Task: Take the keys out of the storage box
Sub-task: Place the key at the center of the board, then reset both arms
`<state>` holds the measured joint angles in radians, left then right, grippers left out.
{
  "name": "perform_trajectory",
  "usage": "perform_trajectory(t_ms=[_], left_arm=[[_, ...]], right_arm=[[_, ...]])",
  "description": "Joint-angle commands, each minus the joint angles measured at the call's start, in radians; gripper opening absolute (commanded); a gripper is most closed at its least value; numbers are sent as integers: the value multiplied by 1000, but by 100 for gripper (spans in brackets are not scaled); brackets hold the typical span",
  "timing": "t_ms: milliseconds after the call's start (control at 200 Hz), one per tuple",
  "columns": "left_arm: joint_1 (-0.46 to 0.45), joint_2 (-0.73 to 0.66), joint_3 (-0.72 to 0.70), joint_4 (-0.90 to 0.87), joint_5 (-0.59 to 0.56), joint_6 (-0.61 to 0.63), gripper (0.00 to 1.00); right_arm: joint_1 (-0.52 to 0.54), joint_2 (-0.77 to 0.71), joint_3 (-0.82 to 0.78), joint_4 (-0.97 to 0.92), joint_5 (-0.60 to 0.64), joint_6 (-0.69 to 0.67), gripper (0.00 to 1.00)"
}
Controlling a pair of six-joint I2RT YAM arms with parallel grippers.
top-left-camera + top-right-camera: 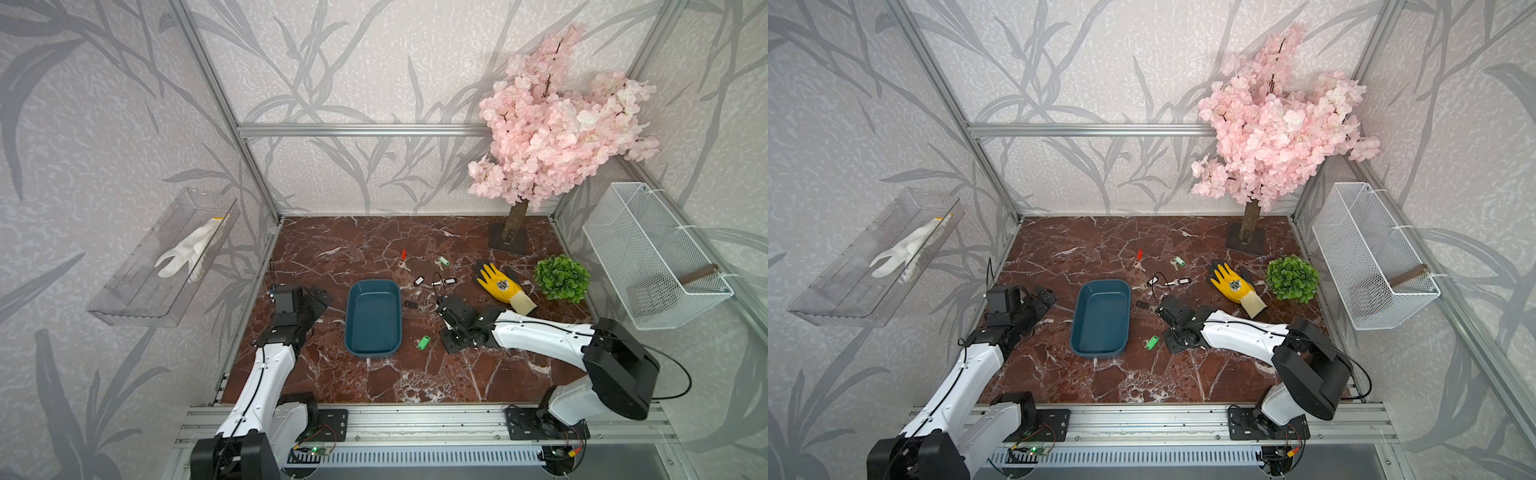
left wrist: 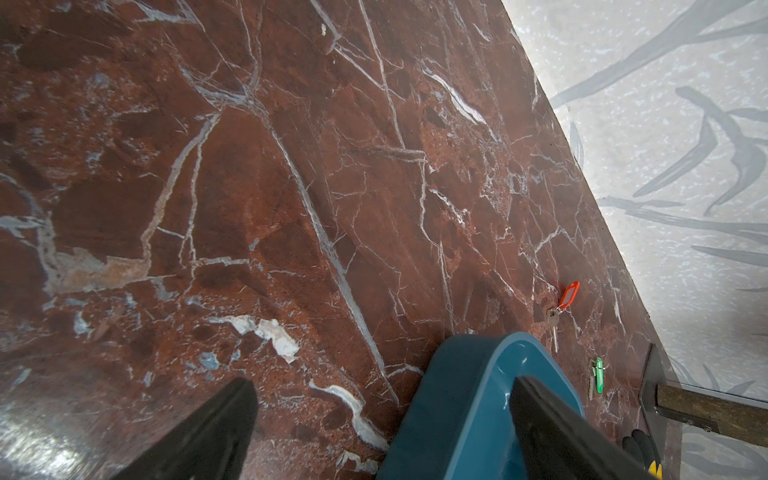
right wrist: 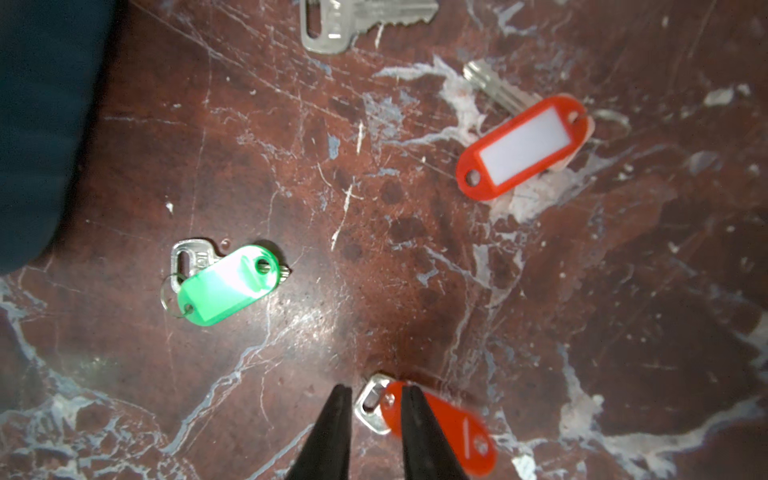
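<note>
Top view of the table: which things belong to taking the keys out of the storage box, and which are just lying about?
Job: tagged keys, teal storage box.
Lying about: yellow work glove, green plant ball, pink blossom tree, white glove, clear tray, white wire-mesh basket.

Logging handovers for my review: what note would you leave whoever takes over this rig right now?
Left gripper: open, empty, beside the box.
Right gripper: jaws parted over a red-tagged key; contact unclear.
Box: looks empty.
Keys: scattered on the table outside the box.
Left: probably just withdraw both arms.
</note>
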<state>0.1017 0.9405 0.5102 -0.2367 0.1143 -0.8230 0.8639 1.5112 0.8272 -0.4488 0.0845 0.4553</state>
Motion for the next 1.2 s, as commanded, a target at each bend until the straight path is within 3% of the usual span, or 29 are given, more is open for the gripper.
perform_trajectory(t_ms=[0, 290, 525, 730, 900, 1005, 1195], left_arm=[[12, 0, 36, 9, 4, 20, 100], [23, 15, 98, 8, -5, 48, 100], [29, 21, 153, 19, -56, 85, 100], [31, 30, 179, 70, -153, 174, 100], [32, 57, 136, 197, -228, 223, 100], [32, 99, 102, 289, -285, 270, 100], [32, 195, 104, 312, -307, 351, 100]], right_arm=[[-6, -13, 13, -16, 77, 3, 37], [-116, -177, 85, -35, 146, -95, 70], [-361, -371, 26, 162, 123, -185, 95], [-632, -487, -83, 294, 89, -149, 99], [-789, -511, -221, 460, 161, -151, 99], [-849, -496, -343, 630, 209, -163, 99], [-868, -381, -476, 882, 278, -268, 99]])
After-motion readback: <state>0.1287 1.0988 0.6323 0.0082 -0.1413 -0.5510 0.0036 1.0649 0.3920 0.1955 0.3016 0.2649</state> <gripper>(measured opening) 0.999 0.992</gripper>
